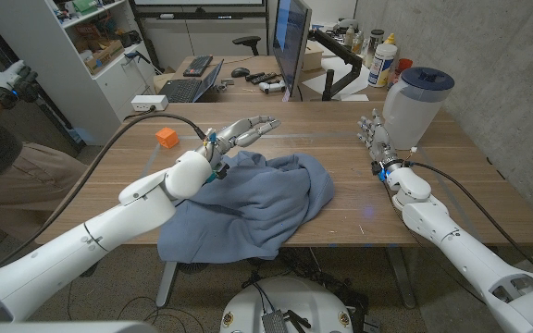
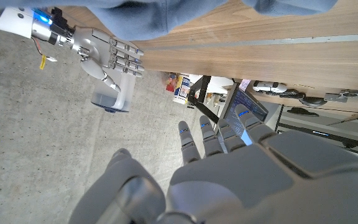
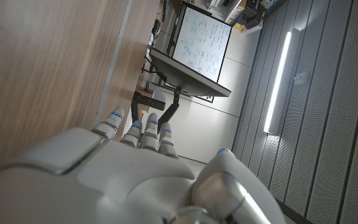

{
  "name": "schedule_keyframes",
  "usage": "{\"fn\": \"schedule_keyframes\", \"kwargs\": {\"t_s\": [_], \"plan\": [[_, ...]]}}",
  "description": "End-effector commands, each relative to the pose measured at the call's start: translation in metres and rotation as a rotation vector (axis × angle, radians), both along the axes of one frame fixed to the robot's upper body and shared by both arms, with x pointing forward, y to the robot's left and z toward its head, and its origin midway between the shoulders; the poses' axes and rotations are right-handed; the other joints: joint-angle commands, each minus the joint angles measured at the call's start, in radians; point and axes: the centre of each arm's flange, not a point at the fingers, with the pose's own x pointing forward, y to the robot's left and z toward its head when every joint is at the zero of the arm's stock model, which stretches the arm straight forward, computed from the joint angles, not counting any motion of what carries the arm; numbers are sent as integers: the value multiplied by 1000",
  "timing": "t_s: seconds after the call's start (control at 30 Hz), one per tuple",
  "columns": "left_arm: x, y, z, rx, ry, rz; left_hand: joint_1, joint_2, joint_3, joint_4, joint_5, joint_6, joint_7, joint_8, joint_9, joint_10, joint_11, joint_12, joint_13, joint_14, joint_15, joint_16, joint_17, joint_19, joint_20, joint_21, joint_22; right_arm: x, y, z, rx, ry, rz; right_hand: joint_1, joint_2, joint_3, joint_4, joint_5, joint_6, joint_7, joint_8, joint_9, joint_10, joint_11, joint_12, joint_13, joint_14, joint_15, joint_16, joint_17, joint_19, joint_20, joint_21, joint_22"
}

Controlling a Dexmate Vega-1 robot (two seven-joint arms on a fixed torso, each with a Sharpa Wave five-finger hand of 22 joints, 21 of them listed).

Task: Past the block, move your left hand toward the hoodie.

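Blue hoodie (image 1: 253, 203) heaped mid-frame on table; orange block (image 1: 165, 137) upper left of it. Left hand (image 1: 239, 132) hovers over hoodie's top edge, fingers extended, empty. Right hand (image 1: 374, 135) spread, idle. Hoodie looks soft, light, floppy; best pinched at a raised fold.

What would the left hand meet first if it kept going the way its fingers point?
Probably nothing on the table: the left hand points past the hoodie over bare wood toward the right hand, though depth is unclear.
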Motion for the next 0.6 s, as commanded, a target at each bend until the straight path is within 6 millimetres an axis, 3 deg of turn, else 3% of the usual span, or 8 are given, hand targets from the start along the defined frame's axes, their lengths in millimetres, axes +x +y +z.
{"fn": "schedule_keyframes", "kwargs": {"t_s": [0.03, 0.6], "plan": [[-1, -12, 2, 69, -8, -25, 4, -2, -3, -4, -4, 4, -3, -3, 2, 4, -7, 6, 2, -9, -7, 3, 3, 14, -5, 11, 3, -2, -8, -1, -8, -1, -3, -4, 17, 0, 8, 6, -4, 2, 3, 2, -2, 0, -2, 3, -5, -6, 1, 3, -1, 1, 6, 5], [0, -22, 1, 128, -13, -70, 5, -2, -5, -6, -4, 9, -4, -3, 2, 8, -7, 6, 2, -7, -14, 4, 3, 20, -13, 13, 4, -7, -10, -5, -9, 10, -12, -3, 17, 0, 8, 6, -5, 1, 3, 2, -2, 0, -1, 3, -5, -7, 1, 3, -1, 1, 6, 5]]}}
